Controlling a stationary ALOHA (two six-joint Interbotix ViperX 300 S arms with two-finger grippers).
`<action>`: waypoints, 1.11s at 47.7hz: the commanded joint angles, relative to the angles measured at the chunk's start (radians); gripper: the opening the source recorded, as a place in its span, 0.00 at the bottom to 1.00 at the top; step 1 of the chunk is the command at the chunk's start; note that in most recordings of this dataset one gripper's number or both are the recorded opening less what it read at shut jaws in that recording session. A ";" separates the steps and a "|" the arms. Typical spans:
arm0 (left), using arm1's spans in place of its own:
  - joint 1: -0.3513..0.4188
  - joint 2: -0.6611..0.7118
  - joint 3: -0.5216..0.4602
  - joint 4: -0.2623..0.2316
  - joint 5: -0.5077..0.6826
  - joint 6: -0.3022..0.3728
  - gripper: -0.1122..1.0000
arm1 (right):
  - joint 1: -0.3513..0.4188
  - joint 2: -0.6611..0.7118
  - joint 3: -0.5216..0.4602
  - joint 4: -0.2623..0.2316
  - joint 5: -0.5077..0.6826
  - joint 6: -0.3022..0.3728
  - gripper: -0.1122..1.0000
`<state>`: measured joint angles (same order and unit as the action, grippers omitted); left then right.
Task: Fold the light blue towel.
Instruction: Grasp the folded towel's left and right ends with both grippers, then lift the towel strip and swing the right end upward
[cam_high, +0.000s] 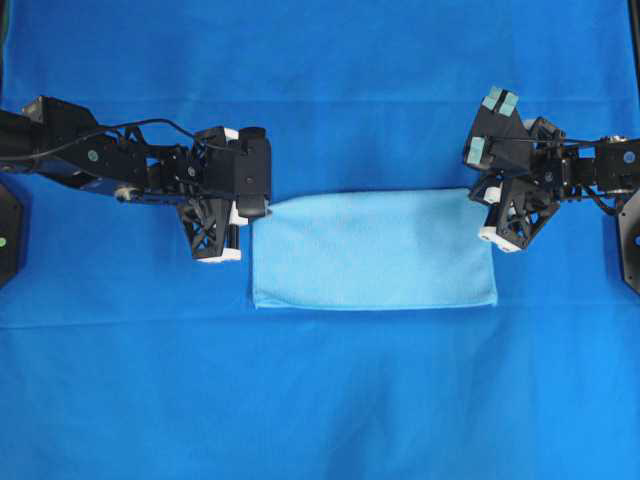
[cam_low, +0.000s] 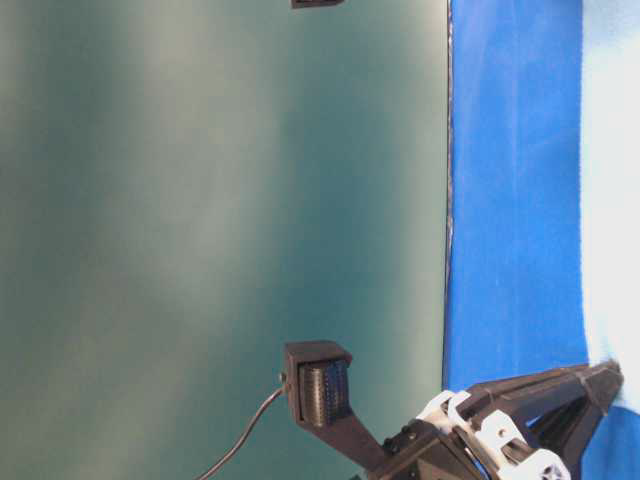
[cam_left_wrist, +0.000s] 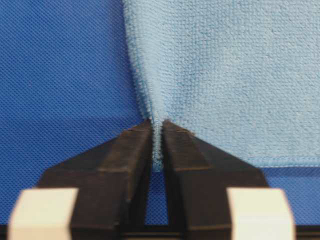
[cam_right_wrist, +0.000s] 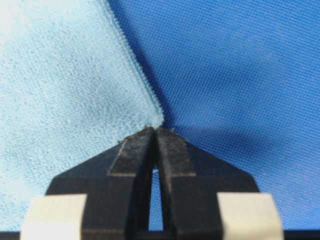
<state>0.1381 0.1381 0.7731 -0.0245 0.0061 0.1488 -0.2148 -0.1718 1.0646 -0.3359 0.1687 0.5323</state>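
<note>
The light blue towel (cam_high: 375, 250) lies flat as a wide rectangle in the middle of the table. My left gripper (cam_high: 256, 207) sits at its far left corner. In the left wrist view the left gripper (cam_left_wrist: 157, 124) is shut, with a pinched ridge of towel (cam_left_wrist: 240, 75) running between its fingers. My right gripper (cam_high: 484, 200) is at the far right corner. In the right wrist view the right gripper (cam_right_wrist: 156, 130) is shut, nipping only the very tip of the towel's (cam_right_wrist: 60, 75) corner.
A dark royal-blue table covering (cam_high: 320, 400) spreads under everything. Black mounting plates stand at the left edge (cam_high: 8, 235) and right edge (cam_high: 630, 240). The table-level view shows a green wall (cam_low: 200, 200) beyond the covering's edge.
</note>
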 joint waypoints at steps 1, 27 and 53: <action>0.021 -0.008 -0.014 0.000 0.008 -0.008 0.12 | -0.002 -0.008 -0.009 -0.003 -0.006 -0.002 0.11; 0.041 -0.172 -0.115 0.000 0.255 -0.094 0.12 | -0.002 -0.272 -0.054 0.000 0.189 0.003 0.11; 0.005 -0.448 -0.140 0.000 0.316 -0.109 0.12 | 0.025 -0.644 -0.106 0.002 0.387 0.014 0.11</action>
<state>0.1457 -0.2715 0.6519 -0.0245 0.3206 0.0368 -0.1871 -0.8099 0.9802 -0.3344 0.5476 0.5446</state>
